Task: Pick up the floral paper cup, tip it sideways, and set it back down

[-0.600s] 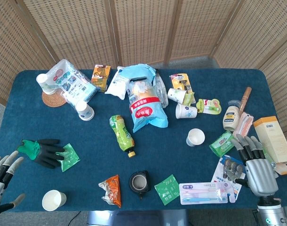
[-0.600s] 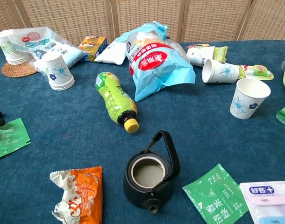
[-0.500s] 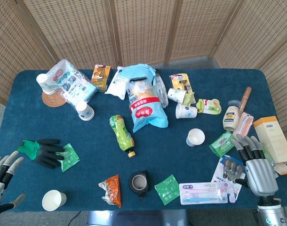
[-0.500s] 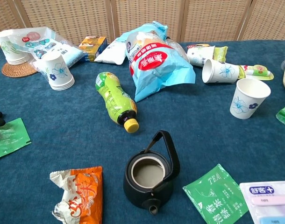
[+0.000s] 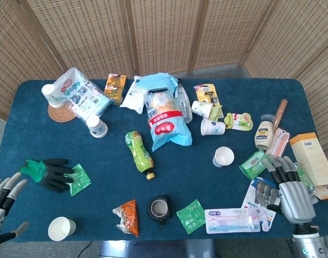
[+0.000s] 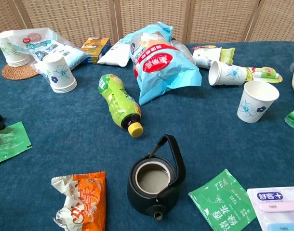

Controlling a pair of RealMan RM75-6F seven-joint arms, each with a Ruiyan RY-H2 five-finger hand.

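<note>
1. Far left: the left hand (image 5: pixel 4 196) sits off the table's near-left corner, fingers spread, holding nothing. A plain cup (image 5: pixel 61 228) is just beside it, and black-and-green gloves (image 5: pixel 50 173) lie a bit further up.
2. Back left: a stack of floral cups (image 6: pixel 60 73) stands upright near a woven coaster (image 5: pixel 61 113). Several cups here carry the same flower print, so grabbing the wrong one is a real risk.
3. Middle: a green bottle (image 6: pixel 119 103) lies on its side, a blue snack bag (image 6: pixel 160 60) sits behind it, and a black teapot (image 6: pixel 154 182) is near the front edge.
4. Right of centre: the floral paper cup (image 6: pixel 255 100) I'd guess is the target stands upright and alone on the blue cloth. Another floral cup (image 6: pixel 225 73) lies tipped over behind it.
5. Far right: the right hand (image 5: pixel 290 189) hovers over packets at the near-right, fingers extended, nothing held, well apart from the cup.
6. Worries: paper crushes easily under a hard squeeze, and reaching in could knock the green packet (image 5: pixel 253 163) between hand and cup.
</note>
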